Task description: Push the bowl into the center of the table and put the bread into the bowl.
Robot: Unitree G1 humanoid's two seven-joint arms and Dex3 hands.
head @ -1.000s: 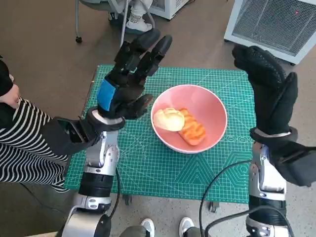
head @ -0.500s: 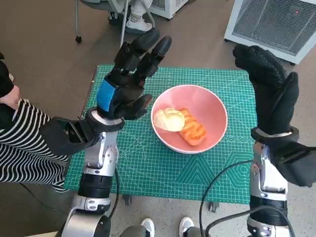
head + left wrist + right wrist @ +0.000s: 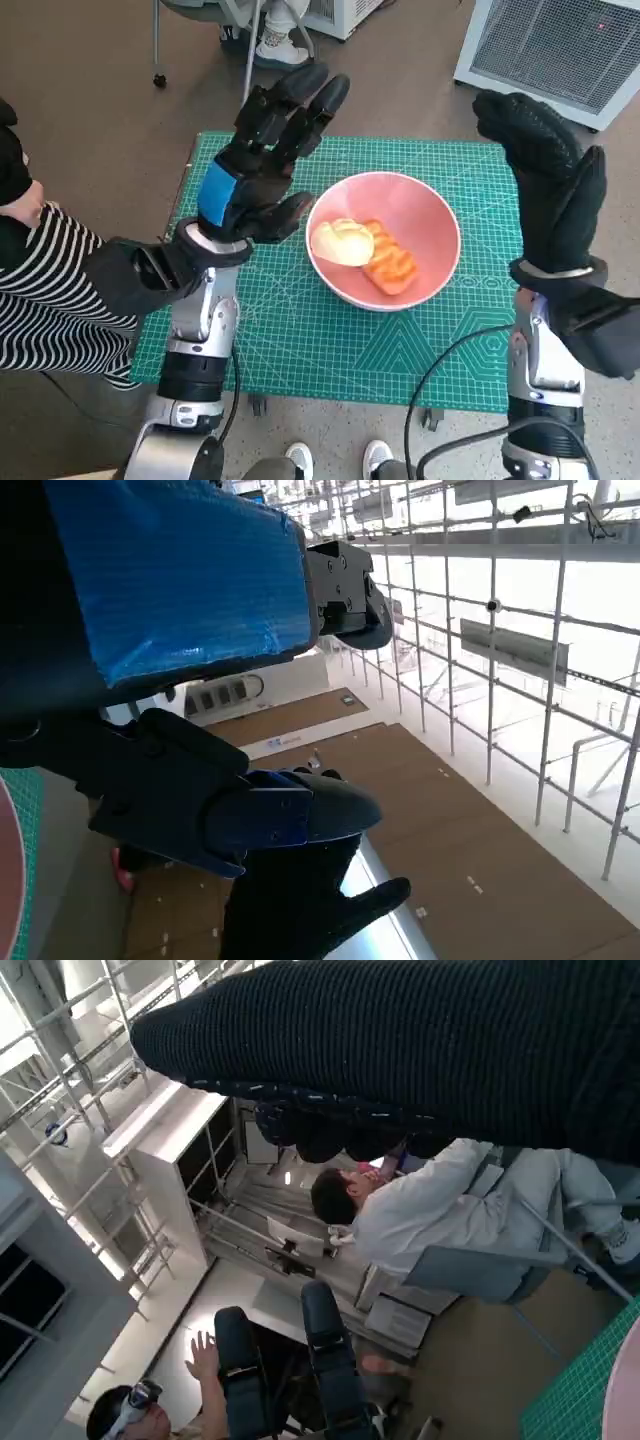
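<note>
A pink bowl (image 3: 432, 222) sits near the middle of the green cutting mat (image 3: 300, 330). Inside it lie a pale round bread roll (image 3: 342, 242) and an orange-brown bread piece (image 3: 391, 262). My left hand (image 3: 262, 160) is raised above the mat to the left of the bowl, fingers spread, holding nothing. To the right of the bowl my right hand (image 3: 548, 190) in its black glove is also raised, upright and empty. The left wrist view shows the blue-taped back of my left hand (image 3: 180, 580) and the right hand (image 3: 300, 910) beyond it. A sliver of the bowl's rim (image 3: 625, 1400) shows in the right wrist view.
A person in a striped top (image 3: 45, 290) sits at the left edge of the table. A white ventilated unit (image 3: 560, 50) stands on the floor at the back right. Chair legs and a shoe (image 3: 275, 45) are behind the table. Another person (image 3: 420, 1210) in white sits in the right wrist view.
Both hands have shifted only slightly. The person's hand at the left edge moved a little. The bowl and bread have not moved.
</note>
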